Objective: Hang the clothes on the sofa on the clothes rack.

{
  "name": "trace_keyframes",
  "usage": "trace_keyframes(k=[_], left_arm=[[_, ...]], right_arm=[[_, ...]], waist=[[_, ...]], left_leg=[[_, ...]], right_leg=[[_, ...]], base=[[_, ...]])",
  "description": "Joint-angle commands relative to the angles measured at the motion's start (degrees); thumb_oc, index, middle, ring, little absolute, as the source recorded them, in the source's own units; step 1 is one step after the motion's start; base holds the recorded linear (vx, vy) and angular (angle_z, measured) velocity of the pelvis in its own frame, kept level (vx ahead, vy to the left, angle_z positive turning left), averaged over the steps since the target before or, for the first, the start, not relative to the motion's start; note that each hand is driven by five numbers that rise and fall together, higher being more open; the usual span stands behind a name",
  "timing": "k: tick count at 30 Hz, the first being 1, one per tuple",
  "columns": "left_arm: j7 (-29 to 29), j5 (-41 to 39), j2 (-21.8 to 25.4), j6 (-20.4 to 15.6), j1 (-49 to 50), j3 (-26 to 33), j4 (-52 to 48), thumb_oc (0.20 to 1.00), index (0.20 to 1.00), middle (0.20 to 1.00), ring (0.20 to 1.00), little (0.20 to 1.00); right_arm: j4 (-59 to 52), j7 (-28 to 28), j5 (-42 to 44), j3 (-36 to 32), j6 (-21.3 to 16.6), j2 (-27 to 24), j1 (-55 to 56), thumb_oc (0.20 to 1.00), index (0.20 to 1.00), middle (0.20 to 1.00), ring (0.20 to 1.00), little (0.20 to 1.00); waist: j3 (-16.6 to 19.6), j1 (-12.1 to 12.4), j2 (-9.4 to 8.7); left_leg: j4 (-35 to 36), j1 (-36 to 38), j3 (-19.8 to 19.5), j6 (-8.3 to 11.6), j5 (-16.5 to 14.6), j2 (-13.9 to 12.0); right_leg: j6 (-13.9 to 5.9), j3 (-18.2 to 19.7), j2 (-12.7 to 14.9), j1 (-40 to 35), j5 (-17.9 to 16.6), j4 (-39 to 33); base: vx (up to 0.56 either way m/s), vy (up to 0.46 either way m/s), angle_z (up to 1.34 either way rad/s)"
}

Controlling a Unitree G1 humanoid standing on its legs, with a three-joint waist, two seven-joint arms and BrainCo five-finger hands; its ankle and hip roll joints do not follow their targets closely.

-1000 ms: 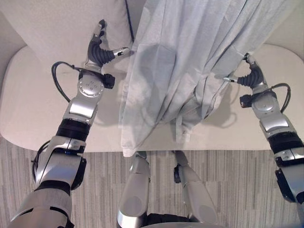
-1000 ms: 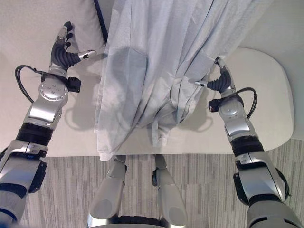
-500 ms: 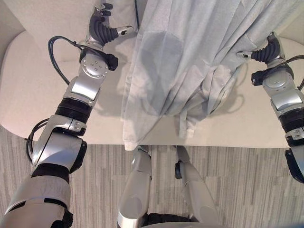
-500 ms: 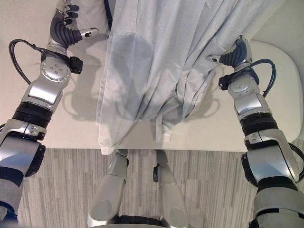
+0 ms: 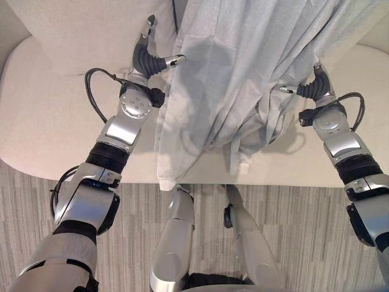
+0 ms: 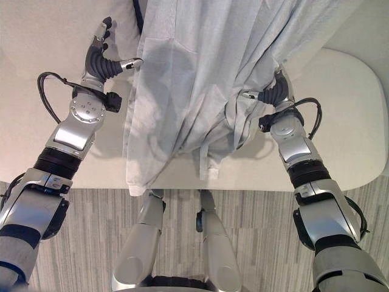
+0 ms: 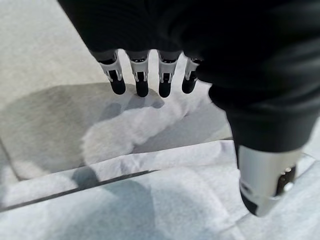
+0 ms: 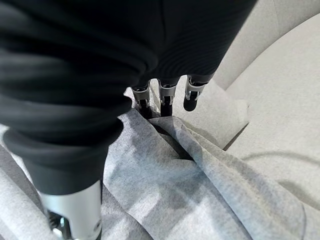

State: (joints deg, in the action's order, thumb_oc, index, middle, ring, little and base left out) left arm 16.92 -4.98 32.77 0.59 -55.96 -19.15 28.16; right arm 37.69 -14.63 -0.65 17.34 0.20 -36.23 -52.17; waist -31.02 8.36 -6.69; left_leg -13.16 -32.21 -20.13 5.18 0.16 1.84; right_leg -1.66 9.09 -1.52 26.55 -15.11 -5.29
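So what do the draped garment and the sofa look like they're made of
The garment looks like thin, soft woven or knit cloth, pale grey-blue and matte: it lies in long loose folds and bunches where the right hand meets it. The sofa seems upholstered in cream textile with a fine, slightly nubby matte weave over padding, judging by its rounded edges. Exact fibres cannot be told.

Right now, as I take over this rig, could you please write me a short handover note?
Left hand: open, fingers straight, at the garment's left edge, holding nothing.
Right hand: pressed into the garment's right folds; whether the fingers grip cloth cannot be told.
The pale grey garment lies draped over the sofa, its hem reaching the seat's front edge.
Not yet done: lifting the garment off the seat.
Left: get it onto the rack; its top cannot be seen.
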Motion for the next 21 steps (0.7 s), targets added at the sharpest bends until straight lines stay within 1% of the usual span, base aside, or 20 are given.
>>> trace_keyframes(k=[1, 5, 11, 15, 21], left_arm=[[0.42, 1.68, 0.49, -1.55, -6.53, -1.23, 0.26, 1.0, 1.0, 1.0, 1.0, 1.0], [0.52, 1.08, 0.34, -1.51, -9.22, -3.0, 1.76, 1.0, 1.0, 1.0, 1.0, 1.0], [0.05, 0.67, -2.59, -1.08, -12.59, -6.68, 1.86, 1.0, 1.0, 1.0, 1.0, 1.0], [-0.09, 0.76, -3.11, -0.86, -15.19, -9.62, 3.22, 1.0, 1.0, 1.0, 1.0, 1.0], [0.19, 0.3, -3.37, -0.98, -17.1, -10.91, 3.99, 1.0, 1.0, 1.0, 1.0, 1.0]], right_arm=[[-0.5, 0.14, -0.88, -0.67, -1.96, -2.34, -2.27, 1.0, 1.0, 1.0, 1.0, 1.0], [-0.07, -0.53, -0.54, -0.7, -1.81, -2.86, -3.36, 1.0, 1.0, 1.0, 1.0, 1.0], [1.59, -1.2, -0.17, -0.04, -1.62, -3.11, -5.08, 1.0, 1.0, 1.0, 1.0, 1.0], [0.58, -1.33, -0.42, 0.21, -1.56, -2.84, -5.85, 1.0, 1.0, 1.0, 1.0, 1.0], [0.21, -1.95, -0.62, -0.01, -1.42, -3.43, -6.36, 1.0, 1.0, 1.0, 1.0, 1.0]], waist=[[1.23, 0.77, 3.59], [1.23, 0.46, 3.66], [1.23, 0.22, 4.02], [1.23, -0.18, 4.04], [1.23, -0.35, 4.0]], left_leg=[[18.16, 8.81, -0.22, -4.76, 4.73, -4.22], [18.16, 8.39, -0.5, -4.63, 4.74, -4.38], [18.16, 7.97, -0.99, -4.39, 4.69, -4.43], [18.16, 7.57, -1.22, -4.32, 4.62, -4.62], [18.16, 6.88, -1.57, -4.1, 4.66, -4.92]], right_leg=[[0.71, 2.7, 3.22, -2.94, 9.23, 0.29], [0.74, 2.76, 3.16, -2.48, 9.05, 0.29], [0.72, 3.28, 3.02, -1.95, 8.9, 0.29], [0.72, 3.45, 2.84, -1.31, 8.78, 0.29], [0.77, 3.47, 2.63, -0.47, 8.78, 0.29]], base=[[0.0, 0.0, 0.0], [0.0, 0.0, 0.0], [0.01, -0.004, 0.0], [0.02, -0.02, -0.02], [0.0, -0.006, 0.0]])
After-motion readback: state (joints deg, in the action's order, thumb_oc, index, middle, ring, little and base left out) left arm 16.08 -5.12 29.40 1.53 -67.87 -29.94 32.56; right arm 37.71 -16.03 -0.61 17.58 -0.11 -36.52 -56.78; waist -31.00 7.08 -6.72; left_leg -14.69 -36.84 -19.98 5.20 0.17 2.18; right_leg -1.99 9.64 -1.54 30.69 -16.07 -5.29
